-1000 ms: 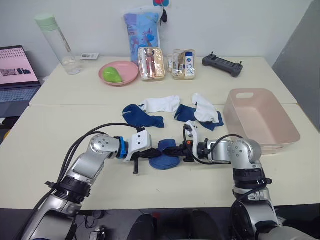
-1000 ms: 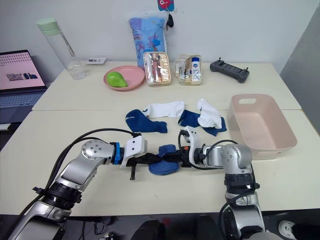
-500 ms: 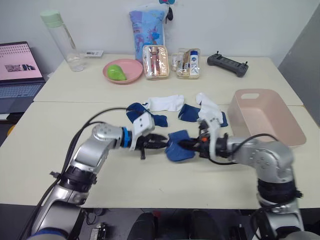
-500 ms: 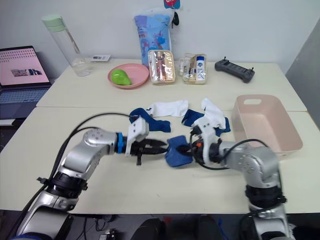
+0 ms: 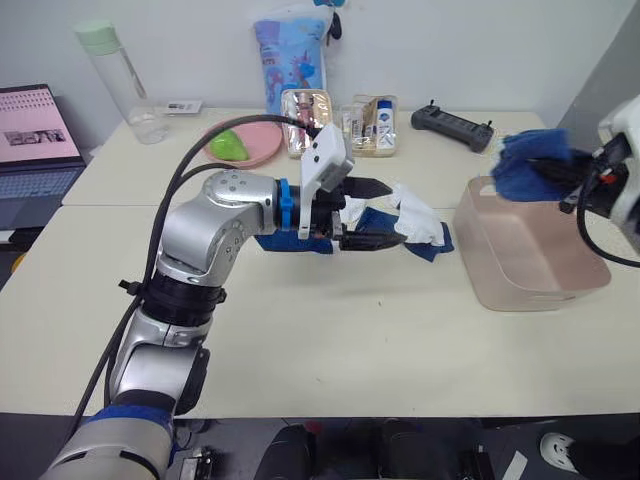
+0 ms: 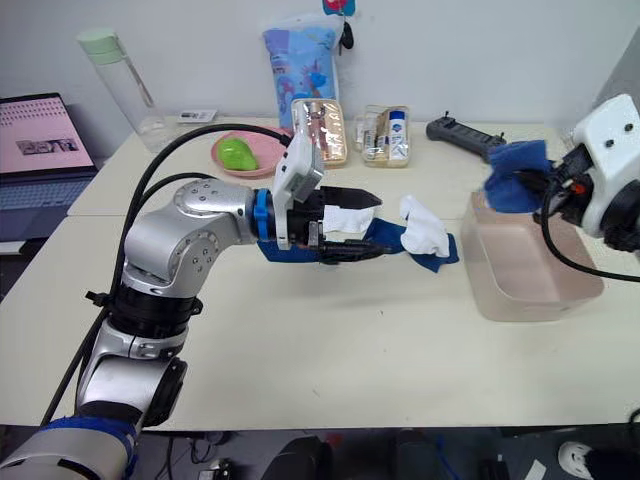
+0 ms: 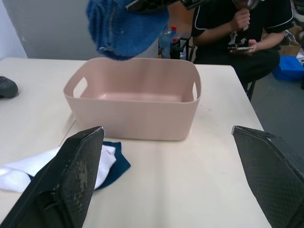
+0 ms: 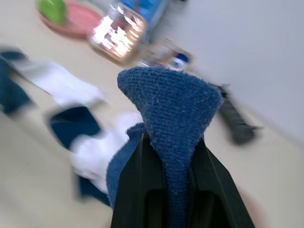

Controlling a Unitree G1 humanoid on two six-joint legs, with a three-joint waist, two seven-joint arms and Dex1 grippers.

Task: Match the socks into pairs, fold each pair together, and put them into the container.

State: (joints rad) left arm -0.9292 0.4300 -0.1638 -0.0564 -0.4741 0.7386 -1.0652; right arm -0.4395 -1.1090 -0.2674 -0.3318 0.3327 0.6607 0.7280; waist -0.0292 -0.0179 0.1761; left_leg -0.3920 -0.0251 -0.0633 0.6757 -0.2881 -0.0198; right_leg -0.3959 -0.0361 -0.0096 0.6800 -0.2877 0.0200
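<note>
Now right gripper (image 6: 553, 187) clenched on folded blue pair (image 6: 515, 188), lifted off bench (image 6: 330, 350) front, hanging above container (image 6: 530, 268) at right edge. Left gripper (image 6: 356, 224) let go, fingers spread, over remaining socks (image 6: 420, 235) mid-bench. First pair looks ready to drop in.

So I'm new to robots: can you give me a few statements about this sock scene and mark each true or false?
1. The right gripper holds a folded royal blue sock bundle above the pale pink rectangular plastic tub. True.
2. The tub already has socks inside. False: its inside looks bare.
3. The left gripper is open and holds nothing. True.
4. All socks are off the table. False: white socks and blue ones remain.
</note>
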